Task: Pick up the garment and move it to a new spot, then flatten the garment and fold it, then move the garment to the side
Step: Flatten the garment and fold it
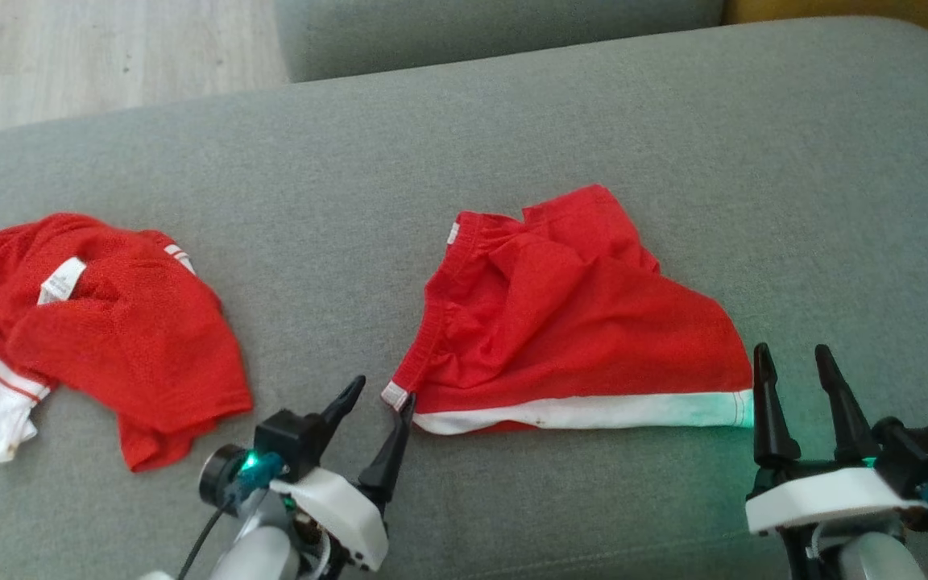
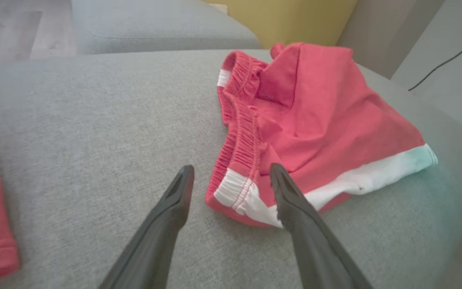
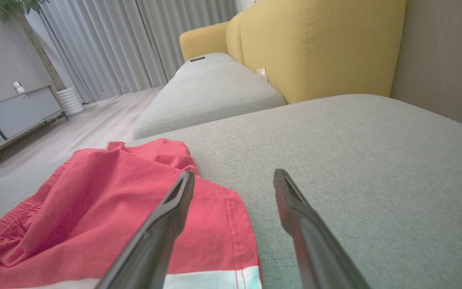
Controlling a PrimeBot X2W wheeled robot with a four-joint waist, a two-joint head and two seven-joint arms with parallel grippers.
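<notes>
**Both claws gaping and empty, one at each near corner of the garment**

The left claw (image 1: 384,388) straddles the waistband corner and the right claw (image 1: 792,350) stands at the white hem's far end. Between them the red shorts (image 1: 561,322) lie mid-way along the grey cushion (image 1: 512,121), rumpled towards the top, well apart from a second red garment (image 1: 109,322). This looks like the flattening grasp: each claw should probably bite both layers right at its corner, then the two should draw apart evenly so the bunched cloth pulls smooth. The left wrist view shows the waistband's gathered elastic and the doubled-over flap. The right wrist view shows that claw's inner finger over the hem corner, with a yellow sofa back (image 3: 315,44) and curtains (image 3: 114,40) beyond.
</notes>
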